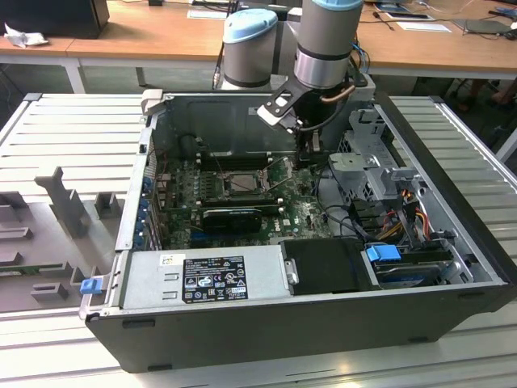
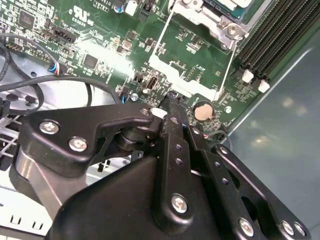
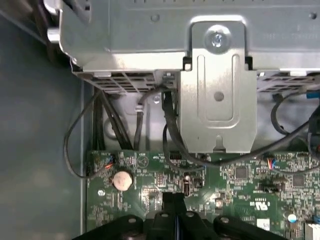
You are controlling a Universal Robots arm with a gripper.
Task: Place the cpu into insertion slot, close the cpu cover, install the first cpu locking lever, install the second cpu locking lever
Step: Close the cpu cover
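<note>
The insertion slot (image 1: 242, 183) sits mid-board inside the open computer case. The pale silver cpu (image 1: 243, 181) lies in it, and the silver cpu cover (image 1: 229, 191) frames it. One corner of this socket (image 2: 212, 12) appears in the second wrist view. I cannot tell how the locking levers stand. My gripper (image 1: 310, 162) hangs over the green board, to the exterior view's right of the socket. Its black fingers (image 2: 170, 102) are pressed together with nothing between them. In the first wrist view my gripper (image 3: 173, 199) points at the board beside a round coin battery (image 3: 121, 180).
A long black finned card (image 1: 233, 217) lies in front of the socket. Memory slots (image 2: 272, 42) run along the board edge. A metal drive cage (image 3: 215, 95) with black cables (image 3: 170, 130) stands close beyond the fingertips. The power supply (image 1: 206, 279) and a blue-tabbed drive bay (image 1: 384, 255) fill the case front.
</note>
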